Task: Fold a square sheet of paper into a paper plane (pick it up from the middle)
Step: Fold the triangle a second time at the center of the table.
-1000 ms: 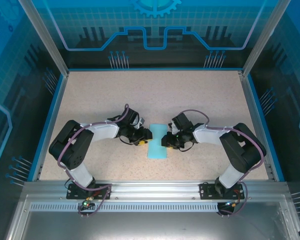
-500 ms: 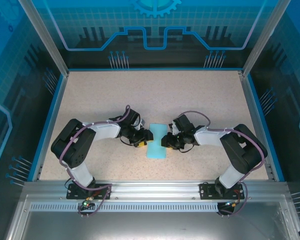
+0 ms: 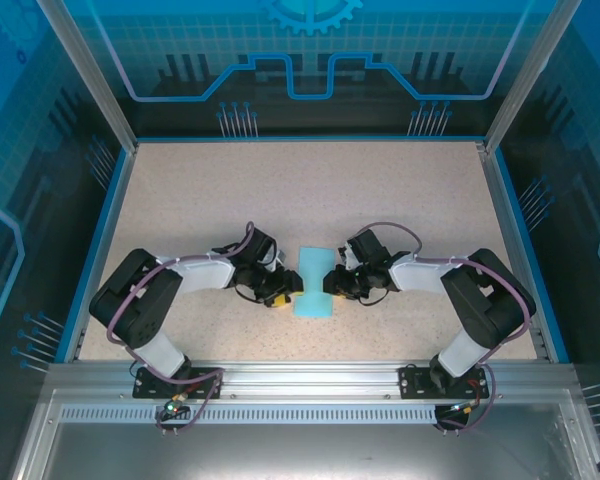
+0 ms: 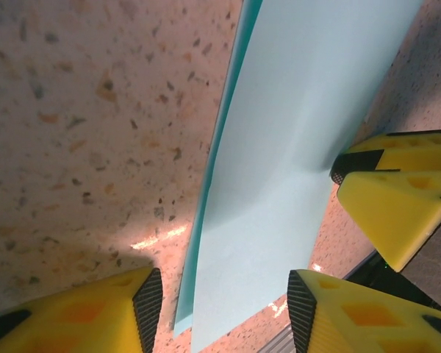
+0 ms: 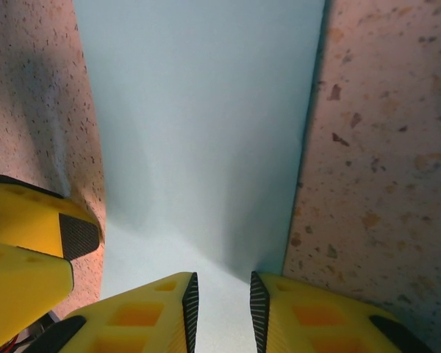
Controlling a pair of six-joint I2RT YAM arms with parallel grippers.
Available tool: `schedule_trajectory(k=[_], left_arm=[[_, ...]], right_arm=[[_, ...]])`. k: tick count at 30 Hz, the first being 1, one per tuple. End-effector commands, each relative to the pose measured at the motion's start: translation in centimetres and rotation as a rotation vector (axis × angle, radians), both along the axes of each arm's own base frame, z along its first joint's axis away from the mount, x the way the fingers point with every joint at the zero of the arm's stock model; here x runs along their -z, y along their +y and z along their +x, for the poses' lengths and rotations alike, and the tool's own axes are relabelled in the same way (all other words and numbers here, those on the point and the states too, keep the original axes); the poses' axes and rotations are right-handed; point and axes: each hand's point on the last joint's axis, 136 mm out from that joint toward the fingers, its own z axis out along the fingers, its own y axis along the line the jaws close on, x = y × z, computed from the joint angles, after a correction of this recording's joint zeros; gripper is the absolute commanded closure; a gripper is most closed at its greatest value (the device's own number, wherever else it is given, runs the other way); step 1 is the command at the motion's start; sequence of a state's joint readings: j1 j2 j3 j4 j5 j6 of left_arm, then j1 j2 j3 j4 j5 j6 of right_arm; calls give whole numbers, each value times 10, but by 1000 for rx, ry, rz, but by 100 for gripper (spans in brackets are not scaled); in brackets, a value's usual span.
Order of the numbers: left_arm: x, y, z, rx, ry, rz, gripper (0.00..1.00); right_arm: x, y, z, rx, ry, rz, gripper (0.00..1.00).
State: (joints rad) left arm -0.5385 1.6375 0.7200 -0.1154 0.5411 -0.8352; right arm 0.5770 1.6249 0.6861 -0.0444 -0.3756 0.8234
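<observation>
paper [image 3: 314, 284]: folded strip lying on counter [image 3: 380, 190] between my 2 arms | right gripper [image 5: 220, 294]: part open at paper's right edge, mid-length | left gripper [image 4: 222, 305]: spread, straddling left edge | how: I'd close both squarely opposite, then lift level, without tugging

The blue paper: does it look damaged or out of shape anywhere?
Yes. The paper is not flat: its long edge bows in the left wrist view. No tear shows.
</observation>
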Motion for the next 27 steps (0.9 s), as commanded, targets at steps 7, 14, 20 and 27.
schedule_trajectory(k=[7,14,20,27], left_arm=[[-6,-16,-10,6,74,-109,53],[-5,-19,-11,12,84,-127,53],[-13,-27,-4,11,63,-170,54],[-11,-30,8,-6,42,-159,67]], right_arm=[[11,-14,-13,22,54,-46,71],[10,-14,-12,17,52,-40,71],[8,-13,-13,14,50,-32,71],[-8,-6,-7,6,8,13,71]])
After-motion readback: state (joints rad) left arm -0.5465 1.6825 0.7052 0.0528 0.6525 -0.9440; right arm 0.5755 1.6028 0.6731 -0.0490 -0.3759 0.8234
